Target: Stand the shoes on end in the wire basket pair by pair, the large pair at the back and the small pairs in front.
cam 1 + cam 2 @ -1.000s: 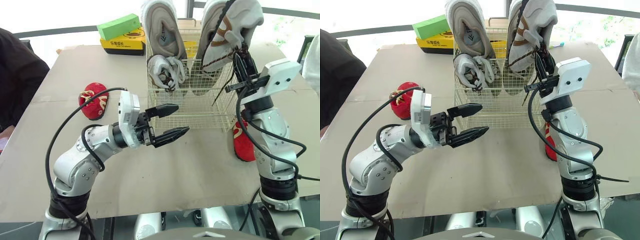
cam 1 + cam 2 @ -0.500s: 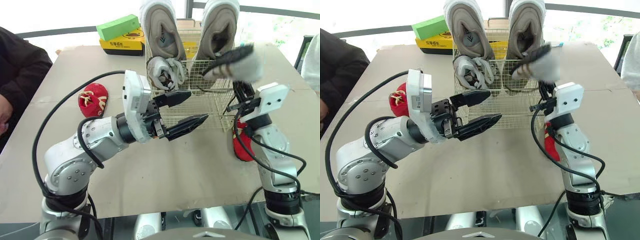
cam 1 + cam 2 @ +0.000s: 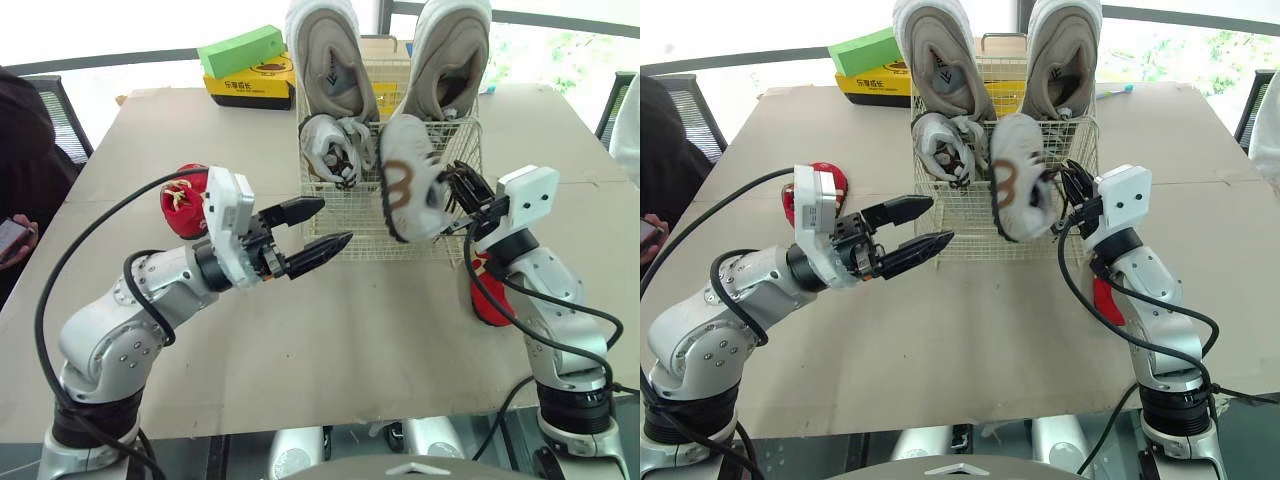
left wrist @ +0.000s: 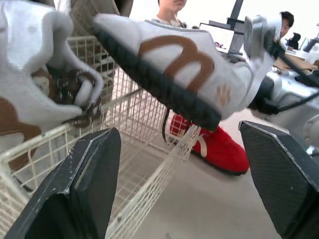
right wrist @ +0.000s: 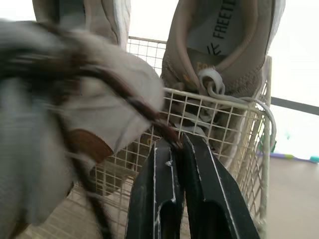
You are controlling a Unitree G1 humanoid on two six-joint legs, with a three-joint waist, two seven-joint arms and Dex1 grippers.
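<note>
Right gripper clamps laces of the white shoe, centre frame; you see left gripper spread apart beside the wire basket.

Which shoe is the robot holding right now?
The small white shoe dangling by its laces from the right gripper. Its twin and the big shoes stand in the basket; the red ones lie on the table.

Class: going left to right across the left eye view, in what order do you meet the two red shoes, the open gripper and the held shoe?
Left red shoe → left gripper → held shoe → right red shoe.
</note>
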